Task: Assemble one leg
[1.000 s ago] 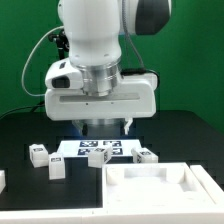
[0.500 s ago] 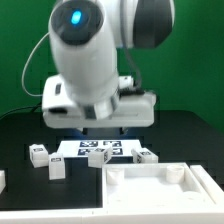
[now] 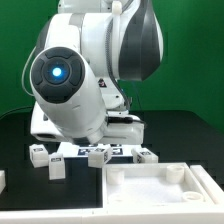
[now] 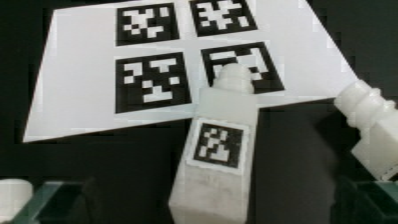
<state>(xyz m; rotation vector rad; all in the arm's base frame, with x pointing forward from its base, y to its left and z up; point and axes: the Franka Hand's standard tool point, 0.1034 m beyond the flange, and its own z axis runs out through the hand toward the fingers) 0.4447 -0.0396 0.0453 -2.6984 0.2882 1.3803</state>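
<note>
**Exterior view.** The arm [image 3: 75,85] leans low over a black table [image 3: 20,130] and fills most of the picture. Under it lies the marker board [image 3: 102,152], partly covered by the arm. Four small tagged posts lie on the table. One [image 3: 38,153] is at the exterior view's left and a second [image 3: 57,168] is just nearer than it. The third [image 3: 146,155] is at the board's near edge and the fourth at its right edge. The panel [image 3: 160,185], with raised rims, lies near and to the exterior view's right. The arm hides the fingers, so this view cannot tell their state, nor whether anything lies on the board.

**Wrist view.** This view supplies what the other lacks. The board shows four square tags, and the leg [image 4: 217,145] lies flat with one end on the board, over a corner of one tag. Its other end lies off the board on the table, and its own tag faces up. Another white part [image 4: 366,112] lies just beside the leg, apart from it; which post it is cannot be told. The gripper [image 4: 217,200] is spread. Its dark fingers [image 4: 54,200] show dimly at the two sides, well apart, with the leg's off-board end between them and neither finger touching it.
</note>
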